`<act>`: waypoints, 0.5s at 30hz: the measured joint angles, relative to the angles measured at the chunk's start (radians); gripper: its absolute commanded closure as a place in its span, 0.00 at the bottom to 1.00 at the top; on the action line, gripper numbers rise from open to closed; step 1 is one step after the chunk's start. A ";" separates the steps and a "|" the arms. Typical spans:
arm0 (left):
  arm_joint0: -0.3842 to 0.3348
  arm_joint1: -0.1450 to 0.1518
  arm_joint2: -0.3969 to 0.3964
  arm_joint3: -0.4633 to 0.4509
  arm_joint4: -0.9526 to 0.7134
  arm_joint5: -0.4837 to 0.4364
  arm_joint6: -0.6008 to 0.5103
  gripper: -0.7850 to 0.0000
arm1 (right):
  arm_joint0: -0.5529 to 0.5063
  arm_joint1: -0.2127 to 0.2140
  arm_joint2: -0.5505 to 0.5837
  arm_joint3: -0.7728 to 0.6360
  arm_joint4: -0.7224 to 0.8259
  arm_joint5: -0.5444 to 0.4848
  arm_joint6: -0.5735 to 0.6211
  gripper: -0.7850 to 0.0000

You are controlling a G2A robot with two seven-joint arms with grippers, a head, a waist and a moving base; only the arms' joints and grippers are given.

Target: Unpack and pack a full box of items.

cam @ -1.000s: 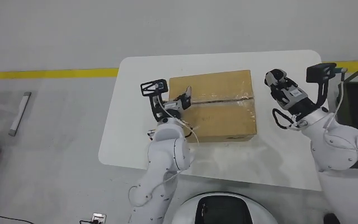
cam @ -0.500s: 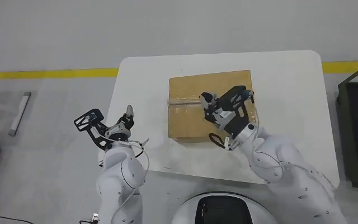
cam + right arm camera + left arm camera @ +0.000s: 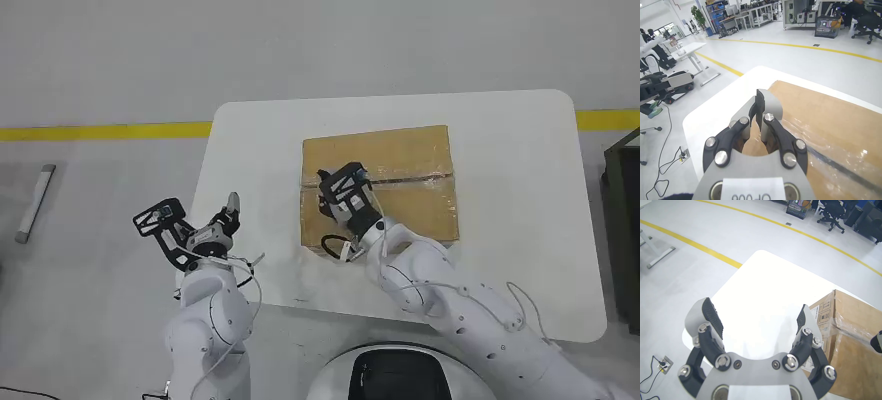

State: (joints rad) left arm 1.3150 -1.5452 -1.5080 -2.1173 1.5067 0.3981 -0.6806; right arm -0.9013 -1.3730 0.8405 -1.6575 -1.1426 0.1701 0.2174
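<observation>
Your right hand (image 3: 338, 188) has slid left over the box (image 3: 405, 155), fingers pressed together above its taped seam (image 3: 415, 181). The closed box lies centred on the desk (image 3: 520, 150), long axis left-right. Your left hand (image 3: 755, 311) hangs spread at the near-left edge; yellow-lined grey floor (image 3: 90, 70) lies beyond.

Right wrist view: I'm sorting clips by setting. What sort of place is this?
Probably a robotics lab or workshop floor: yellow floor lines, workbenches loaded with equipment, wheeled office chairs, and a taped cardboard box on a white table.
</observation>
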 measured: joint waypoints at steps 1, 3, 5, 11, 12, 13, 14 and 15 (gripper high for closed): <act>-0.004 0.000 0.004 0.005 -0.001 -0.004 0.000 0.00 | -0.002 -0.001 0.005 0.002 0.000 0.005 0.003 1.00; -0.011 0.000 0.010 0.014 -0.004 -0.010 0.001 0.00 | -0.010 -0.001 0.019 0.005 -0.008 0.009 0.011 1.00; -0.015 0.000 0.012 0.019 -0.006 -0.012 -0.001 0.00 | -0.021 0.000 0.034 0.002 -0.016 0.009 0.017 1.00; -0.027 0.002 0.009 0.037 -0.012 -0.021 -0.006 0.00 | -0.086 0.013 0.106 -0.044 -0.025 -0.006 0.052 1.00; -0.031 0.002 0.010 0.041 -0.013 -0.025 -0.007 0.00 | -0.096 0.015 0.119 -0.050 -0.028 -0.013 0.057 1.00; -0.033 0.002 0.012 0.044 -0.014 -0.028 -0.007 0.00 | -0.103 0.016 0.129 -0.053 -0.028 -0.017 0.060 1.00; -0.036 0.002 0.014 0.044 -0.019 -0.033 -0.007 0.00 | -0.110 0.017 0.138 -0.057 -0.027 -0.019 0.061 1.00; -0.040 0.002 0.018 0.044 -0.034 -0.040 -0.006 0.00 | -0.119 0.018 0.151 -0.063 -0.018 -0.019 0.062 1.00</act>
State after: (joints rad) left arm 1.2753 -1.5434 -1.4899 -2.0738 1.4732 0.3580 -0.6862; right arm -1.0206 -1.3548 0.9918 -1.7204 -1.1611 0.1507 0.2794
